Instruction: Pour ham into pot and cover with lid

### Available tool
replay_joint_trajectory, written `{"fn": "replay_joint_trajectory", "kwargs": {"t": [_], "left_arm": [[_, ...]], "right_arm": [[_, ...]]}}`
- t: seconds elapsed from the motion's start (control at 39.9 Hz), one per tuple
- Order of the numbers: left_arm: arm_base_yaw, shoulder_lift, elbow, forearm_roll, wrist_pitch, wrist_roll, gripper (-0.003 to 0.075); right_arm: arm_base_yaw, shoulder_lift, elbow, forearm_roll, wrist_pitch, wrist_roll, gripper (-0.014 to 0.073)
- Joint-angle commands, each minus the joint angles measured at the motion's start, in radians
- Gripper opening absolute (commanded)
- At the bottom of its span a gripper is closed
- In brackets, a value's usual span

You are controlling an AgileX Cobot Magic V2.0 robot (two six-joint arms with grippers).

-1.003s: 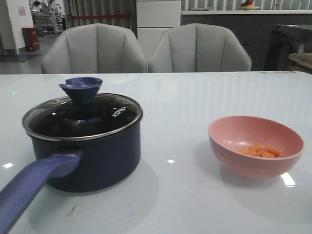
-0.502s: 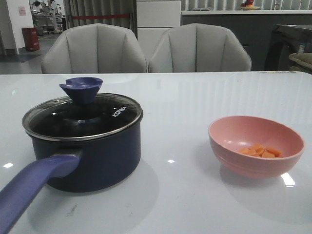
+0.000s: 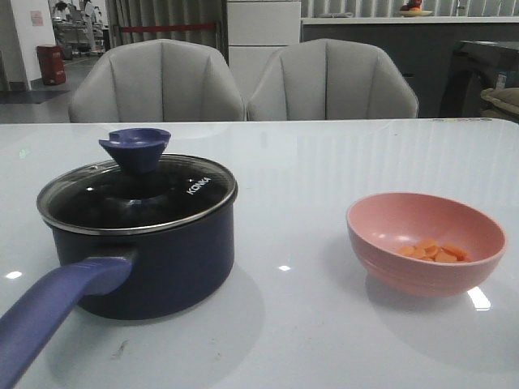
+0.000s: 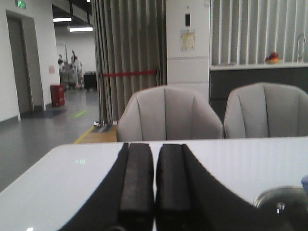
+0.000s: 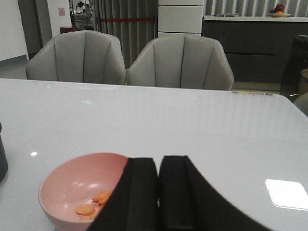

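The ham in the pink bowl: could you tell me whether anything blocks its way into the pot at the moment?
Yes. The lid sits closed on the pot, covering its opening. The ham lies in the pink bowl; only bare table separates bowl and pot.

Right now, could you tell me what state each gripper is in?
Left gripper: closed, holding nothing.
Right gripper: closed, holding nothing.

Pot handle (image 3: 49,312) cut off at the front view's lower left corner. Lid (image 4: 284,204) only a sliver beside the left gripper (image 4: 154,192), clipped by the frame. Bowl (image 5: 62,187) partly behind the right gripper (image 5: 158,192), hiding some ham (image 5: 91,204). Pot contents unclear through dark glass.
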Motion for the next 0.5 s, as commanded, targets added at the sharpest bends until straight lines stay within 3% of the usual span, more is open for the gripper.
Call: {"fn": "replay_joint_trajectory", "kwargs": {"t": [0.0, 0.1, 0.38, 0.48], "left_arm": [[-0.009, 0.009, 0.013, -0.062, -0.151, -0.01, 0.0113], [-0.009, 0.019, -0.051, -0.147, -0.083, -0.01, 0.0113], [-0.009, 0.162, -0.347, -0.138, 0.361, -0.01, 0.0113], [-0.009, 0.224, -0.393, -0.138, 0.437, -0.01, 0.0113]], "right_arm": [[-0.006, -0.02, 0.008, -0.009, -0.085, -0.004, 0.015], [-0.006, -0.02, 0.008, -0.009, -0.085, -0.004, 0.015], [-0.006, -0.02, 0.008, -0.009, -0.085, -0.004, 0.015], [-0.006, -0.02, 0.008, -0.009, -0.085, -0.004, 0.015]]}}
